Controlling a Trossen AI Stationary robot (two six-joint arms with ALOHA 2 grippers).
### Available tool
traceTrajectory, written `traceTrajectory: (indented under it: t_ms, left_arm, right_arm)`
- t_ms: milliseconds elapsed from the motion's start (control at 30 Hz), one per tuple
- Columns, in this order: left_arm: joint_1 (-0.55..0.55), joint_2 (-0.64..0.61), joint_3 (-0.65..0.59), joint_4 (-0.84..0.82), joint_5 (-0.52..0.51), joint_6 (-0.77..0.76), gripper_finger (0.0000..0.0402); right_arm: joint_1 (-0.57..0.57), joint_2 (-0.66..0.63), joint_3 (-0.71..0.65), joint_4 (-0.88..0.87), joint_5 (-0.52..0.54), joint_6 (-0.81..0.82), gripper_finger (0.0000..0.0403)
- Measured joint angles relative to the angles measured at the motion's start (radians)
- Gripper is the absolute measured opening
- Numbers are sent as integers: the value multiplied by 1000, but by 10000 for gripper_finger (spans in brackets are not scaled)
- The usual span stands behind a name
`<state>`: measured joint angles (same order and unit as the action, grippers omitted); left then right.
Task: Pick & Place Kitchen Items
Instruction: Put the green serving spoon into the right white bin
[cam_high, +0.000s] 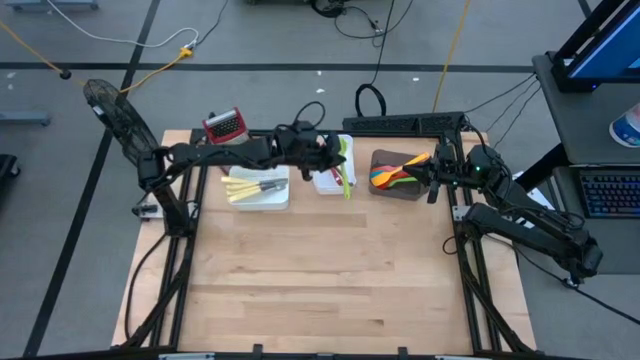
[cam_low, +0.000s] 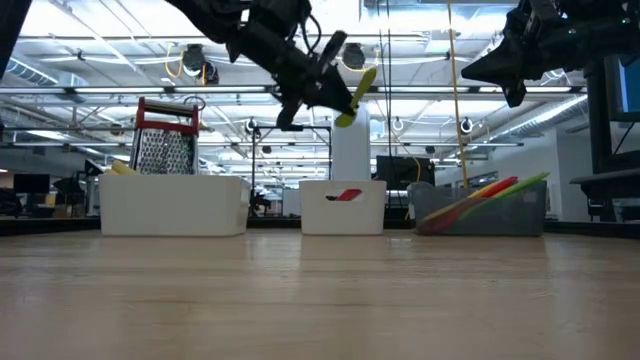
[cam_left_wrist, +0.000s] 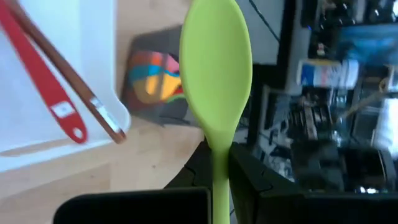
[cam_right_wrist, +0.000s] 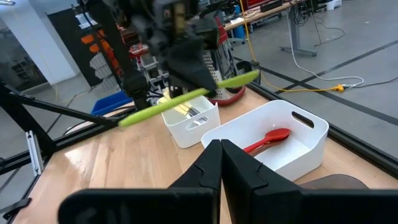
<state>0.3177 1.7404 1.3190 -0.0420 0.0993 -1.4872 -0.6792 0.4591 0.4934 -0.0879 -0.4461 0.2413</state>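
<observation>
A green spoon (cam_left_wrist: 214, 68) hangs in the air above the middle white tray (cam_high: 328, 182), with my left gripper (cam_high: 333, 155) shut on it. That tray holds a red spoon (cam_right_wrist: 267, 140) and a brown stick (cam_left_wrist: 68, 78). The left white tray (cam_high: 262, 190) holds yellow utensils. A brown tray (cam_high: 398, 188) at the right holds several coloured utensils (cam_high: 395, 172). My right gripper (cam_right_wrist: 221, 168) waits shut, empty, beside the brown tray's right end. My left gripper pinches the green spoon's handle (cam_left_wrist: 217, 158) between its two fingers (cam_left_wrist: 252, 180), a short way behind the bowl. The fingers come from the table's left, slanting a little down, and lie across the handle. The spoon is lifted clear and tilted (cam_low: 355, 95).
A red-topped metal box grater (cam_high: 225, 125) stands behind the left white tray. The three trays sit in a row along the table's far edge. Bare wooden tabletop (cam_high: 320, 270) fills the near half. Black frame rails (cam_high: 470, 260) run along both sides.
</observation>
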Motion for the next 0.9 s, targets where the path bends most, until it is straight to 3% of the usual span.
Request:
traceTrajectory:
  t_ms: [667, 900]
  left_arm:
    - [70, 137, 1, -22, 2, -187, 14]
    - [96, 209, 1, 20, 79, -252, 14]
  right_arm:
    - [0, 0, 0, 0, 0, -18, 0]
    - [0, 0, 0, 0, 0, -19, 0]
